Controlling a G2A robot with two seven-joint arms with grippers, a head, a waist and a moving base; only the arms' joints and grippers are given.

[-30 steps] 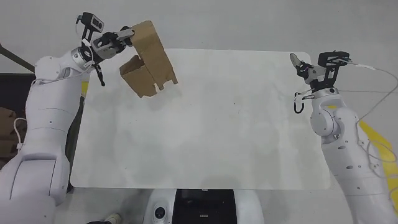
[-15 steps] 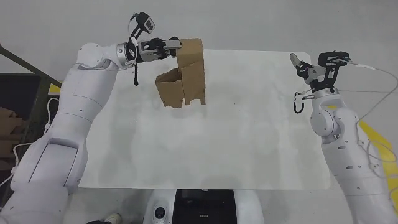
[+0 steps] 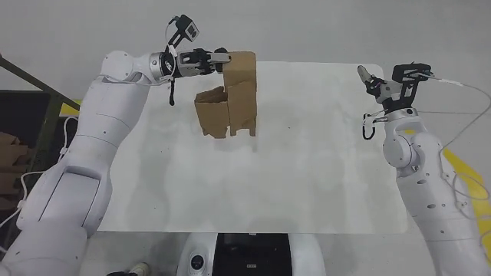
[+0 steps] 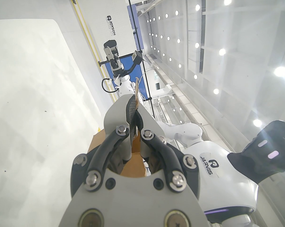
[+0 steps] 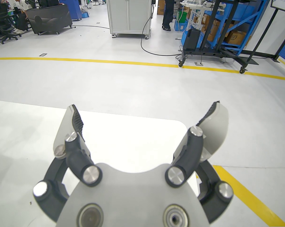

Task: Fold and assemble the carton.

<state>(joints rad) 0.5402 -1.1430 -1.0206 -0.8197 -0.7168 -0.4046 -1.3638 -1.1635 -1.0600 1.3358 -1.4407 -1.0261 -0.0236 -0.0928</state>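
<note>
A brown cardboard carton (image 3: 230, 96), partly unfolded with flaps hanging, is held over the far left part of the white table (image 3: 307, 169). My left gripper (image 3: 222, 56) is shut on the carton's upper flap. In the left wrist view the fingers (image 4: 133, 109) pinch a thin cardboard edge, and the carton body (image 4: 111, 152) shows below them. My right gripper (image 3: 377, 84) hovers at the table's far right corner, open with nothing in it. In the right wrist view its fingers (image 5: 146, 116) are spread wide above the table corner (image 5: 175, 125).
Some cardboard pieces (image 3: 8, 153) lie off the table at the left edge. A yellow floor line (image 5: 133, 62) runs beyond the table. The middle and near parts of the table are bare.
My left arm has swung the carton inward over the far left of the table, then eased slightly right. The right arm has stayed still.
</note>
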